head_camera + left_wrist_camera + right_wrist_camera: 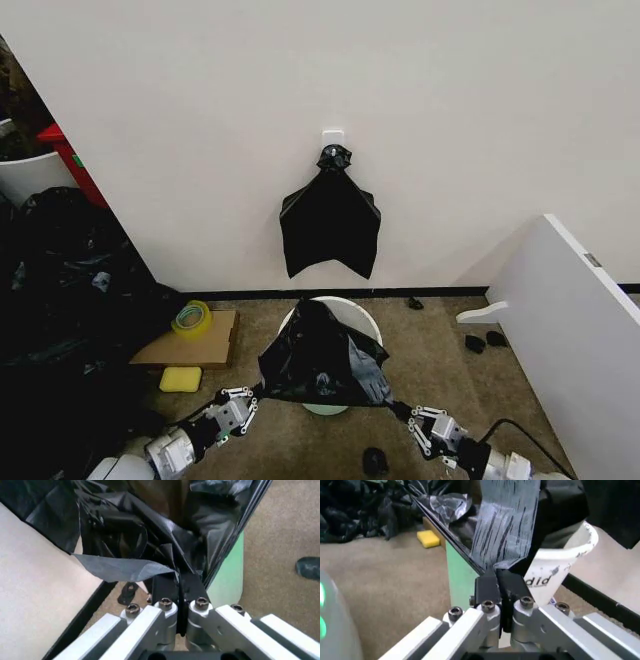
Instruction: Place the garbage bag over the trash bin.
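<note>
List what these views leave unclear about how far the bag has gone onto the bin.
- Head view: the garbage bag, held by the left gripper and right gripper, hides the trash bin's near rim.
- Left wrist view: bag folds hide the bin's inside.
- Right wrist view: stretched plastic hides the bin's near rim.

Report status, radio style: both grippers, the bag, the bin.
Left gripper and right gripper shut on garbage bag, stretched between them. Bag draped over trash bin, far rim uncovered. Nothing blocking.
</note>
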`<state>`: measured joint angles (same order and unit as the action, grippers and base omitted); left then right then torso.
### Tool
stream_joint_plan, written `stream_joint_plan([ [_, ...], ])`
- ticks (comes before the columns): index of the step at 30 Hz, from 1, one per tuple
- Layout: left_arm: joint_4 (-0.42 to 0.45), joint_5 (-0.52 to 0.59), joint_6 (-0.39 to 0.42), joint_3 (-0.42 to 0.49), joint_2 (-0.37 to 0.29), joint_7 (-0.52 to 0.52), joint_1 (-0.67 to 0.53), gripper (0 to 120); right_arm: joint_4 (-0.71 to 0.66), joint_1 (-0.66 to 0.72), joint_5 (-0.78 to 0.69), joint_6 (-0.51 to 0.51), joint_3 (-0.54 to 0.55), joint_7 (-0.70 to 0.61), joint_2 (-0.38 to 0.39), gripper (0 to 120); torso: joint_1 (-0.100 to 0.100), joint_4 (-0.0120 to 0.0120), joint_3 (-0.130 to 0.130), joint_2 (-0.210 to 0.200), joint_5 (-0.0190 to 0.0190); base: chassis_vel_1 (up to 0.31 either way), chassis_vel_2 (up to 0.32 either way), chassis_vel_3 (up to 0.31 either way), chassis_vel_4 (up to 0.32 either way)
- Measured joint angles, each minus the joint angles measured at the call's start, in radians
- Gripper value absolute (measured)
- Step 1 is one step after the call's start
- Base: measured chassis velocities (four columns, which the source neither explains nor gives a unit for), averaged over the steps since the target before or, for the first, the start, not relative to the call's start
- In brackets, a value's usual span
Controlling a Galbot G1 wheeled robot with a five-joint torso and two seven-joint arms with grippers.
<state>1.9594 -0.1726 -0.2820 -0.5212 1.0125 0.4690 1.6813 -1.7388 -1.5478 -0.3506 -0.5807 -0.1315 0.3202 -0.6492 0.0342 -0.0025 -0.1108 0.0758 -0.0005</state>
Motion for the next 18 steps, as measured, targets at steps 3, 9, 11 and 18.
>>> stream_joint_plan([
  [3,-0.011,-0.012,-0.003,0.0,0.008,-0.008,-0.002,0,0.028,0.014,-0.001,-0.013,-0.002,0.014,-0.01,0,0.0,0.0,0.0,0.0,-0.0001,0.0,0.0,0.0,0.0],
  [9,-0.054,-0.04,-0.002,0.012,0.033,-0.049,-0.017,0,0.101,0.048,-0.001,-0.027,0.002,0.014,-0.055,0,0.0,0.0,0.0,0.0,-0.0001,0.0,0.0,0.0,0.0],
  [11,-0.06,-0.042,-0.001,0.014,0.037,-0.057,-0.019,0,0.114,0.053,-0.003,-0.031,0.003,0.013,-0.064,0,0.0,-0.0001,0.0,0.0,0.0,0.0,0.0,0.0,0.0],
  [18,-0.097,-0.047,0.013,0.026,0.062,-0.087,-0.036,0,0.188,0.085,-0.062,-0.047,0.006,0.018,-0.111,0,0.0,-0.0002,0.0,0.0,0.0,0.0,0.0,0.0,0.0],
])
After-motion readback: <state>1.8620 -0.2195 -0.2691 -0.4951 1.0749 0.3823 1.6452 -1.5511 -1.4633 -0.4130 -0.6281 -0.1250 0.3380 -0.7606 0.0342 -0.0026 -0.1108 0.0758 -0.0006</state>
